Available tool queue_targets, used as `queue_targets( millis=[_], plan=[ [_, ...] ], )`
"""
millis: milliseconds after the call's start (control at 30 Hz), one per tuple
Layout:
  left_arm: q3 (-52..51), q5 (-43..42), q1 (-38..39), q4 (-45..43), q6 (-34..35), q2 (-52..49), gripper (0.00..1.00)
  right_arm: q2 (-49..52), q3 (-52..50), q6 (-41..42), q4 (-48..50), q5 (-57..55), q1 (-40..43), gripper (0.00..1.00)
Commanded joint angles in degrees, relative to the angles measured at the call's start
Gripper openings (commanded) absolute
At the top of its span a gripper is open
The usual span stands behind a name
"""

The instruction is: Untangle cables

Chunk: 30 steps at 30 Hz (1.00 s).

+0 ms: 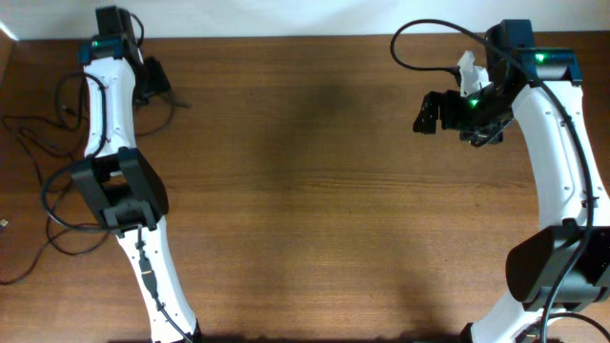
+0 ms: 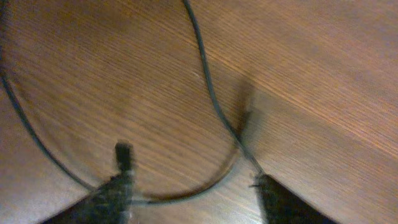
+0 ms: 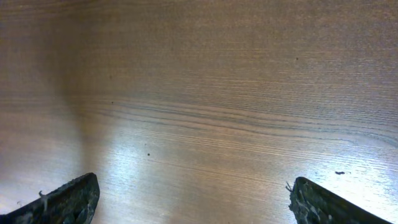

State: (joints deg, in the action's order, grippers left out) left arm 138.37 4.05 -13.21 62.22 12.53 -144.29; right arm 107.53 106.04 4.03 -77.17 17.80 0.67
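- Left claw point(image 2: 196, 186) hangs low near the far left corner of the tabletop point(image 1: 315, 191), fingers apart, gripping nothing
- Cables point(image 2: 205, 74) lie loose on the wood there, one curved loop running between its fingers
- Right claw point(image 3: 193, 199), near the far right corner, is wide apart and holds nothing

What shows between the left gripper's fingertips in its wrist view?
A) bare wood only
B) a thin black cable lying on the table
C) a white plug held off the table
B: a thin black cable curves across the wooden table and passes between the fingertips of the open left gripper.
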Motion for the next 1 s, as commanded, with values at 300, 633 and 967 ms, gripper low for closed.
queue_targets(
  millis=[300, 633, 967],
  plan=[
    [-1.75, -0.17, -0.87, -2.14, 0.85, 11.8, 0.99, -1.03, -0.02, -0.63, 0.07, -0.52, 0.04, 0.99],
    [-1.75, -0.17, 6.32, 9.16, -4.48, 38.95, 0.99, -1.38, -0.02, -0.61, -0.15, -0.5, 0.07, 0.94],
    [-1.77, -6.4, 6.32, 19.71, -4.48, 44.68, 0.99, -17.97, -0.02, -0.63, -4.33, -0.52, 0.07, 0.94]
  ],
)
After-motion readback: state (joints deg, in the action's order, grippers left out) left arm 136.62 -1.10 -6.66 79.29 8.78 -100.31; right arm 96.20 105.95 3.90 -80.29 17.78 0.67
